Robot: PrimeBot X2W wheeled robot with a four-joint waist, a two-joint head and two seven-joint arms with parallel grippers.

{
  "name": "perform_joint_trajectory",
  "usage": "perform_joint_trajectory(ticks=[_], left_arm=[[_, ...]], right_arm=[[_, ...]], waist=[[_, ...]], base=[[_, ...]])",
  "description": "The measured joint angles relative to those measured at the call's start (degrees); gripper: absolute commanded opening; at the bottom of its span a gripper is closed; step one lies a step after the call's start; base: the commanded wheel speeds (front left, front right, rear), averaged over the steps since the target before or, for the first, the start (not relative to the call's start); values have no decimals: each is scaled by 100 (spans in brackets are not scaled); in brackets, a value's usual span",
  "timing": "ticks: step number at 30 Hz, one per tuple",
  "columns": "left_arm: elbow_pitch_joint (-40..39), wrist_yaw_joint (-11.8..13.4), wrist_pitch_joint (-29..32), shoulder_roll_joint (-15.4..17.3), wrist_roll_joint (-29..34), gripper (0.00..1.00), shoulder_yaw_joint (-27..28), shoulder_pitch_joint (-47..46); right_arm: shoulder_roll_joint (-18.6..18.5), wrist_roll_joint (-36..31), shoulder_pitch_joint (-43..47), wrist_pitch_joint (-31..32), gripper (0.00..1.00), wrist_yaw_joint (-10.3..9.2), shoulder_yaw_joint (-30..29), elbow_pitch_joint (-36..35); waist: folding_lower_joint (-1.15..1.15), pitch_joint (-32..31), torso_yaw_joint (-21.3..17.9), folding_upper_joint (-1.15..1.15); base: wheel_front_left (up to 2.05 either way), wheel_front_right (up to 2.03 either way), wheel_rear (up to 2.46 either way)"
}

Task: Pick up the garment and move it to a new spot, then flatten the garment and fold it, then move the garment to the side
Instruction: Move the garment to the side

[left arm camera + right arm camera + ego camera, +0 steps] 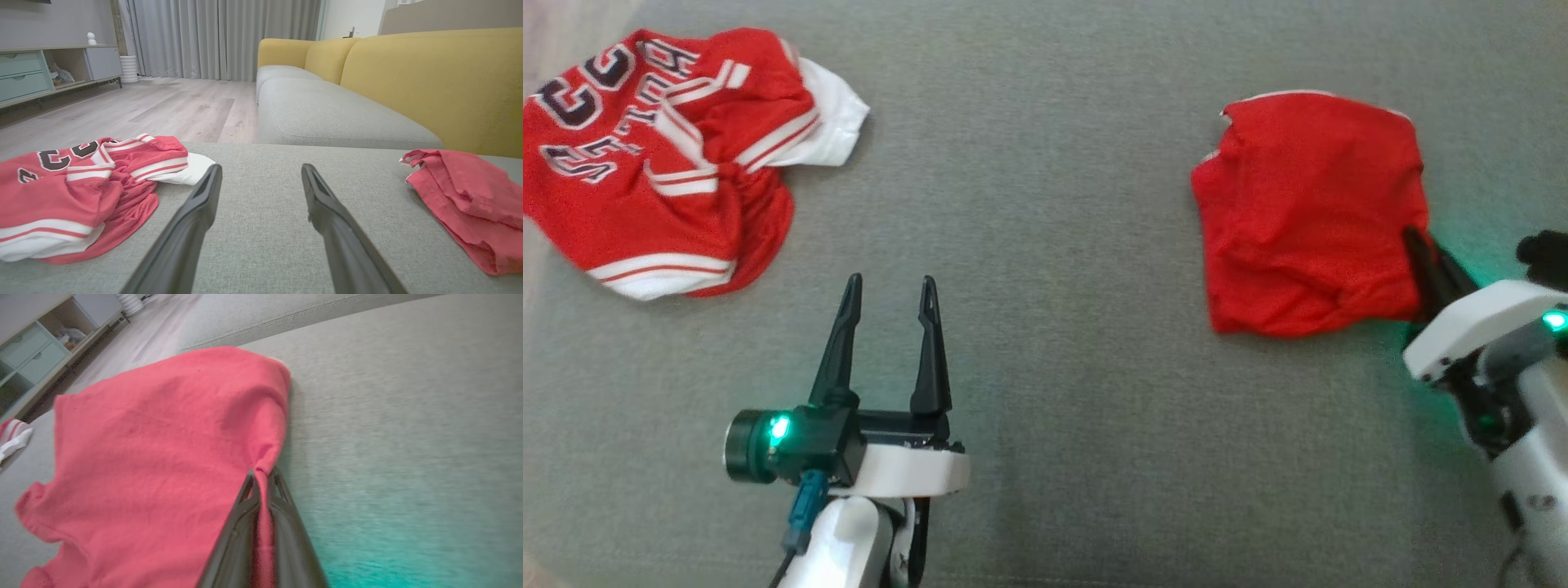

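Far L, head view: red-and-white jersey (662, 163), crumpled, dark lettering facing up, white hem twd centre. Lies on grey cushion (1045, 163). Neither arm touches it.

L of centre: left gripper (891, 283) low over bare cushion, fingers spread wide, nothing betw. them. Jersey sits up and to its L. L wrist view lines the jersey's white edge up w/ one fingertip, but head view shows a clear gap. Beyond the cushion in that view, L to R: cabinet (24, 73), wood floor (163, 106), grey curtain (220, 36), yellow sofa back (429, 81).

R of centre: red garment (1307, 212), plain, no print, bunched into a rough square, thin white edge on far side. Well apart from jersey and from left gripper, w/ a wide strip of bare cushion betw.

Far R: right gripper (1414, 238) at garment's near R edge, fingers pressed together, pinching a fold of the cloth. R wrist view: fabric puckers to a point at the tips, and a strip of red runs down betw. the two fingers. Rest of garment spreads up and L from the jaws there, w/ bare cushion to their R. The bulk is on the cushion. Green glow from the arm's light on the cushion beside it.
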Motion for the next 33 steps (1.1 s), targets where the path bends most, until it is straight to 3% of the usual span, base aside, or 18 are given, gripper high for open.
perform_joint_trajectory(ticks=[4, 9, 18, 19, 20, 21, 24, 27, 33], left_arm=[[-77, 8, 0, 0, 19, 100, 47, -7], [-104, -34, 0, 0, 199, 100, 82, -233], [-102, -180, 0, -3, 363, 100, 92, -878], [-94, -180, 0, -3, 361, 100, 84, -922], [-94, -180, 0, -3, 361, 100, 84, -922], [-96, -180, 0, -4, 359, 100, 78, -952], [-38, -179, 0, -5, 347, 100, 62, -982], [44, -175, 0, -5, 219, 100, 52, -962], [274, -129, 0, -9, -71, 100, 33, -485]], right_arm=[[-427, 7, -180, -85, 0, 0, 200, 10], [-1217, -123, -537, -105, 0, 0, 271, 75], [-2421, -531, -743, -410, 0, 0, -238, 437], [-2483, -604, -789, -470, 4, 0, -326, 485], [-2483, -604, -789, -470, 76, 0, -326, 485], [-2518, -699, -834, -534, 100, 0, -424, 524], [-2504, -1017, -902, -652, 100, 0, -599, 541], [-2254, -1298, -889, -843, 100, 0, -777, 509], [-970, -1703, -70, -1247, 100, 0, -851, 64]], waist=[[0, 131, -174, 0], [0, 450, -450, 0], [1, 1145, -927, 0], [2, 1189, -975, 0], [2, 1189, -975, 0], [2, 1219, -1018, 0], [1, 1166, -1068, 0], [0, 960, -1055, 0], [-1, 235, -917, 0]], base=[[0, 0, 0], [0, 0, 0], [0, 0, 0], [0, 0, 0], [0, 0, 0], [0, 0, 0], [0, 0, 0], [0, 0, 0], [0, 0, 0]])
